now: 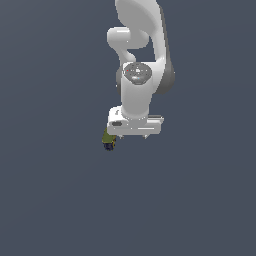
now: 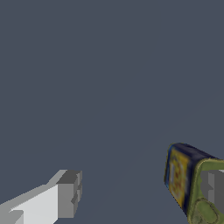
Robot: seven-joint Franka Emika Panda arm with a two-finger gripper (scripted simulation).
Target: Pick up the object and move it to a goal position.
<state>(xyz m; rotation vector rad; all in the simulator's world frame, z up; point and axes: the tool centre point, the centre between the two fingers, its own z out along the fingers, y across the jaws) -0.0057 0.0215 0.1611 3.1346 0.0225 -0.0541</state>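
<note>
**Jaws wide, object against one finger**

In the exterior view the white arm [image 1: 140, 55] hung down over a plain dark grey-blue surface [image 1: 50, 200], ending in the gripper [image 1: 131, 135]. The object [image 1: 109, 140] sat just below the end of the gripper's body at the exterior view's left, its olive-green part uppermost and its dark rounded end lowest.

The wrist view showed the gripper [image 2: 142, 192] spread wide, with a broad gap of bare surface between the two fingers. One grey finger pad [image 2: 69, 194] stood alone, touching nothing. The other finger [image 2: 214, 188] lay across the object's [image 2: 183, 179] olive-green face, whose near side showed a yellow and blue panel with a dark navy rim. Whether that finger actually touched it could not be told. Nothing was clamped between the fingers. No container appeared in either view.
</note>
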